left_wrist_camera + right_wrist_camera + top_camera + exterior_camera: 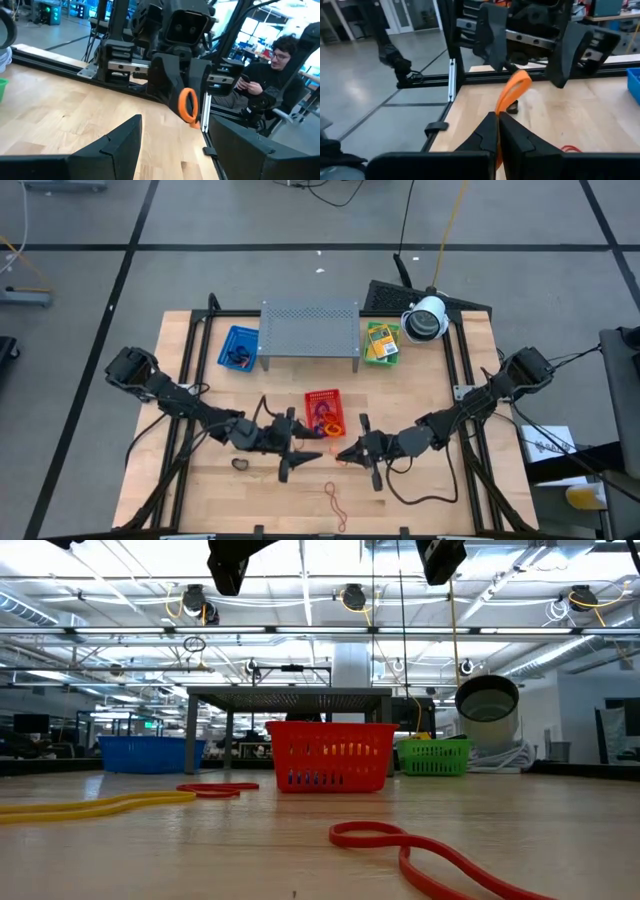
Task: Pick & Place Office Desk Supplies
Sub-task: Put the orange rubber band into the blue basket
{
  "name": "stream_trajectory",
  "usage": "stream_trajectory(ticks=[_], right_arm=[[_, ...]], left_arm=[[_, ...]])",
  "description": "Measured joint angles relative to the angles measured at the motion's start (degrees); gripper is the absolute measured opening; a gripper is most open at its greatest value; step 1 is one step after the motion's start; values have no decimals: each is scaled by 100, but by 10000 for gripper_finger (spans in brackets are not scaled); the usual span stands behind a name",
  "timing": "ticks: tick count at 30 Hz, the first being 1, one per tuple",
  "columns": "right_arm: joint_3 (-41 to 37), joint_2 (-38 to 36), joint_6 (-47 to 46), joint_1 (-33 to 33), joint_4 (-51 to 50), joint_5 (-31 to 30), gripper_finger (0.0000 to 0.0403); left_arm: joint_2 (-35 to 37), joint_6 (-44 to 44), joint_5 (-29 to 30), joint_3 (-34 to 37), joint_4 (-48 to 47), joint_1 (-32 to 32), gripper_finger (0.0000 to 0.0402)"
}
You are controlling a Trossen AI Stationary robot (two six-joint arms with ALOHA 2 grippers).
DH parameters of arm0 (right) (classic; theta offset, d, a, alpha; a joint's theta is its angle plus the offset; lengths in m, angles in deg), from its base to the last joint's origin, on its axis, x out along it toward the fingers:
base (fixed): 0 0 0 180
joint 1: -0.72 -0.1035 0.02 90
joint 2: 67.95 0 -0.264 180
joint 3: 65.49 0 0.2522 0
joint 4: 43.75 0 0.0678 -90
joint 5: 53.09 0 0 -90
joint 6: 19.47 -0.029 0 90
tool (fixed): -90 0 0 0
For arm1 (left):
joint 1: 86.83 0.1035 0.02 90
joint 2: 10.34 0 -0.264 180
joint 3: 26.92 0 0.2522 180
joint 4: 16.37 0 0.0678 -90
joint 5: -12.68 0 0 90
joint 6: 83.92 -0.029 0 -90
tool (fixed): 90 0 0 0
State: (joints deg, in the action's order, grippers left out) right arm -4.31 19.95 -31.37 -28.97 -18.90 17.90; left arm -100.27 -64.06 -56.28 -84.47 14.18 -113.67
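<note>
Near edge of the wooden table [180,480]: a red rubber band [335,503] lies loose at the front, a black rubber band [241,464] just left of the left arm.

Mid-table, the two grippers face each other, close but apart, just in front of the red mesh basket [323,412]. Right gripper [352,454] is pinched tight on an orange rubber band [512,92]; the loop sticks up from between the closed fingers and the left wrist view shows it dangling from them too. Left gripper [305,456] is spread wide and holds nothing; it sits opposite the band.

Judgement: step in hand looks like passing the orange band from the right gripper to the left. To do it well: centre the loop between the left fingers, close them on it, release the right only then so the springy loop doesn't drop. Bring the left gripper to the band.

Farther back: blue mesh basket [237,346], grey perforated rack [310,327], and a green basket [381,357] with yellow-green packets [380,337].
</note>
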Motion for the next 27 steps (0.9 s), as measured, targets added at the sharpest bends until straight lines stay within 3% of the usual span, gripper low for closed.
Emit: stream_trajectory(ticks=[9,13,27], right_arm=[[0,-1,63,7,104,2,0],[0,0,56,75,152,312,0],[0,0,-66,90,220,150,0]], left_arm=[[0,210,-16,0,45,58,241],[0,212,-274,0,209,58,241],[-17,211,-317,-4,355,47,241]])
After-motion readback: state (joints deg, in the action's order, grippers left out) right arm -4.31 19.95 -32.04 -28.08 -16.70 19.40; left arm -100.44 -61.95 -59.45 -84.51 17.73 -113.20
